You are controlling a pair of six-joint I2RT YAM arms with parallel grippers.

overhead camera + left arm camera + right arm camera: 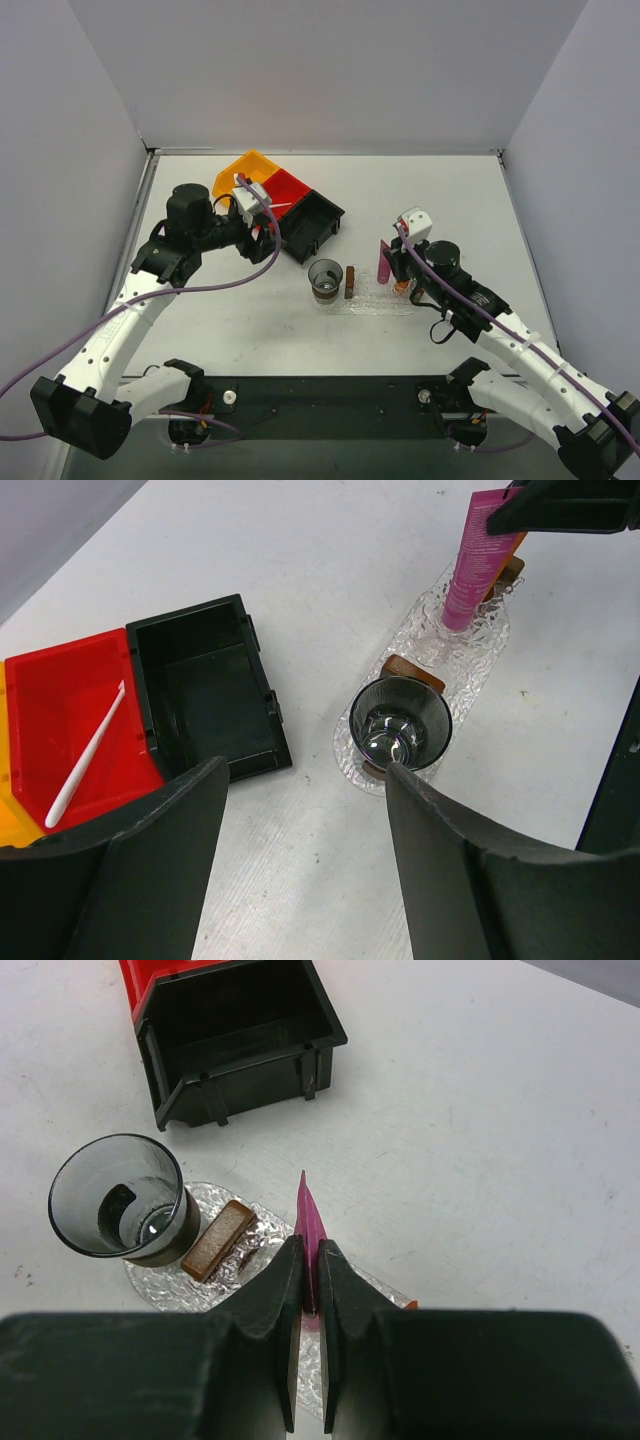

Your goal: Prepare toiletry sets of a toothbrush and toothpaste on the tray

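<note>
A thin white toothbrush (88, 757) lies diagonally in the red bin (70, 695). My left gripper (305, 775) hangs open and holds nothing, above bare table between the bins and the tray. The clear bumpy tray (470, 655) lies mid-table. My right gripper (310, 1250) is shut on the magenta-pink toothpaste (306, 1210), holding it upright with its lower end at the tray's right part (372, 300). From the left wrist that toothpaste tube (475, 560) shows standing over the tray. A small orange piece (402, 288) shows beside it; I cannot tell what it is.
A dark glass cup (326, 278) stands on the tray's left end, a brown block (218, 1240) right beside it. Orange (245, 170), red (283, 190) and black (312, 222) bins sit in a row behind the tray. Walls close the table on three sides.
</note>
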